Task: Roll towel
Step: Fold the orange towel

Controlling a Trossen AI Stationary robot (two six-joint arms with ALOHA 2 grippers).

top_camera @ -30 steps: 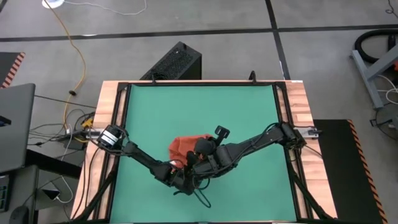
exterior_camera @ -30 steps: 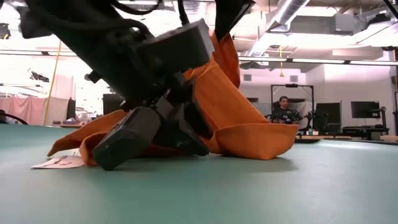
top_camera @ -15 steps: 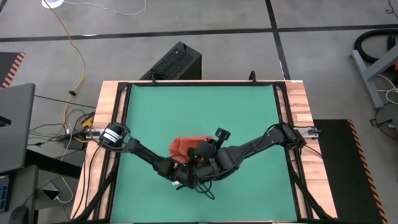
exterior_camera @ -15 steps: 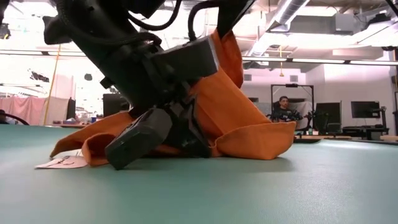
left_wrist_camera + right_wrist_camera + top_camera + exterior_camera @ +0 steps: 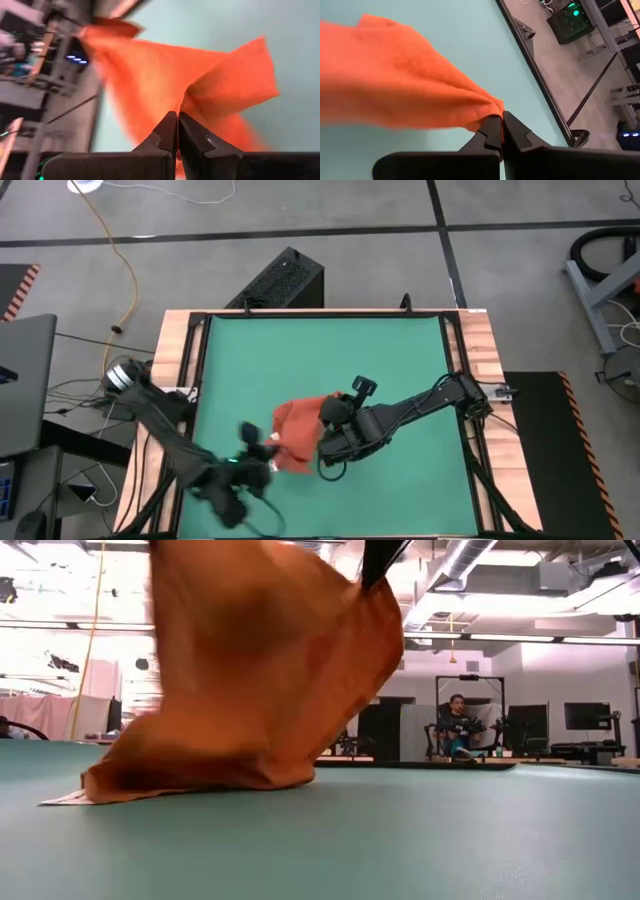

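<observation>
One towel, one green mat on one tabletop, and two pincers of mine, both at work on that single orange-red cloth.

My left arm reaches in from the tabletop's left edge, bent low and long toward the near side, and its pincer is pressed fully together, with a fold of the towel nipped between the fingertips. In the high view that pincer sits at the towel's near left corner, blurred.

My right arm comes from the right edge, stretched across the mat with its wrist angled down. Its pincer is likewise squeezed shut, biting a gathered corner of the towel. From above, this pincer is at the cloth's right side.

The towel hangs between my two pincers, just beyond the tips of each, spreading away from them. In the low view the cloth is lifted high in a tent shape, its lower edge resting on the mat, with a small white tag lying flat at its foot.

One person sits far off in the room behind.
</observation>
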